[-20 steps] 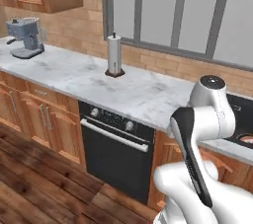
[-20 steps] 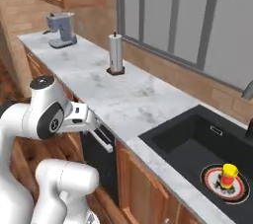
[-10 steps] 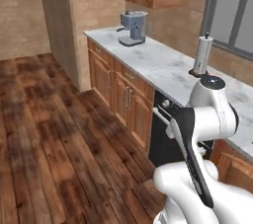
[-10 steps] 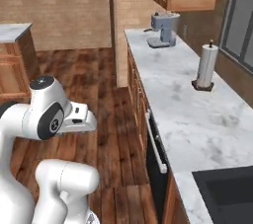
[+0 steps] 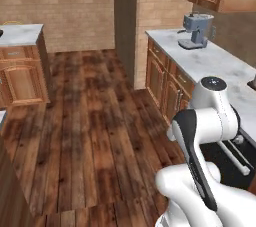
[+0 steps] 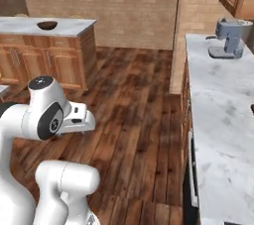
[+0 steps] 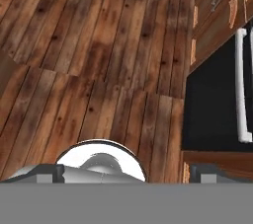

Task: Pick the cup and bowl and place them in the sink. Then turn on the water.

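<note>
Kitchen floor area – one bowl, one coffee machine, two counters

One bowl (image 6: 47,25) sits on the island counter (image 6: 74,26) at the far left, well apart from the arm; it is small and dark, and its grain cannot be made out. One coffee machine (image 6: 228,38) stands on the marble counter (image 6: 218,95). The gripper (image 7: 128,171) points down at the plank floor (image 6: 134,100) – jaws spread wide, nothing between them. The black oven door (image 7: 212,99) is cut off at the frame edge. A brick wall (image 6: 109,6) closes the room.
</note>
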